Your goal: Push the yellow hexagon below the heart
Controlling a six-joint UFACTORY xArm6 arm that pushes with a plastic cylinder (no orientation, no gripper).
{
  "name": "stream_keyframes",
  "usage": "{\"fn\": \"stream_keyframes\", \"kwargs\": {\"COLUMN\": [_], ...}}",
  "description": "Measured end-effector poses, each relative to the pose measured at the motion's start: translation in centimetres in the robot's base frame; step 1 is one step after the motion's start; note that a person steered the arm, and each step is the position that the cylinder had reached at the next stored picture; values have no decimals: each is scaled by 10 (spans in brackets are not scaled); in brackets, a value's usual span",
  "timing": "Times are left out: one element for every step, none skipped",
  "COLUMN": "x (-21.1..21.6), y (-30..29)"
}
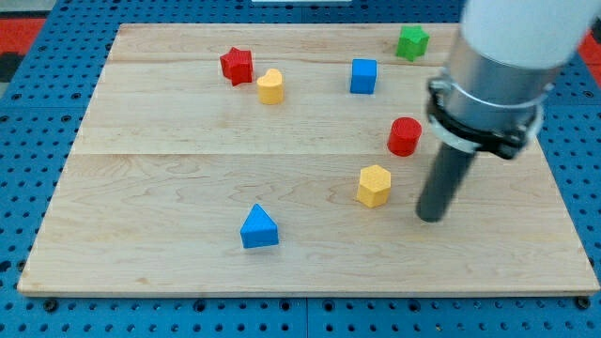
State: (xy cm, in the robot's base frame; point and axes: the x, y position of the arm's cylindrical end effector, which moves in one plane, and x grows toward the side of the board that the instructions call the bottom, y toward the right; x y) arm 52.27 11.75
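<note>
The yellow hexagon (374, 185) lies on the wooden board (169, 216) right of centre. The yellow heart (270, 86) lies near the view's top, left of centre, touching or almost touching the red star (237, 66) on its upper left. My tip (431, 217) rests on the board just to the right of the yellow hexagon and slightly lower, with a small gap between them. The heart is far up and to the left of the hexagon.
A red cylinder (405, 136) stands just above and right of the hexagon. A blue cube (363, 76) and a green star (411, 42) lie near the top right. A blue triangle (258, 227) lies lower, left of the hexagon.
</note>
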Motion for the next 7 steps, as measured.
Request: {"fn": "stream_keyframes", "kwargs": {"x": [-16, -27, -14, -7, -32, -54, -62], "y": [-54, -102, -90, -38, -38, -57, -119]}}
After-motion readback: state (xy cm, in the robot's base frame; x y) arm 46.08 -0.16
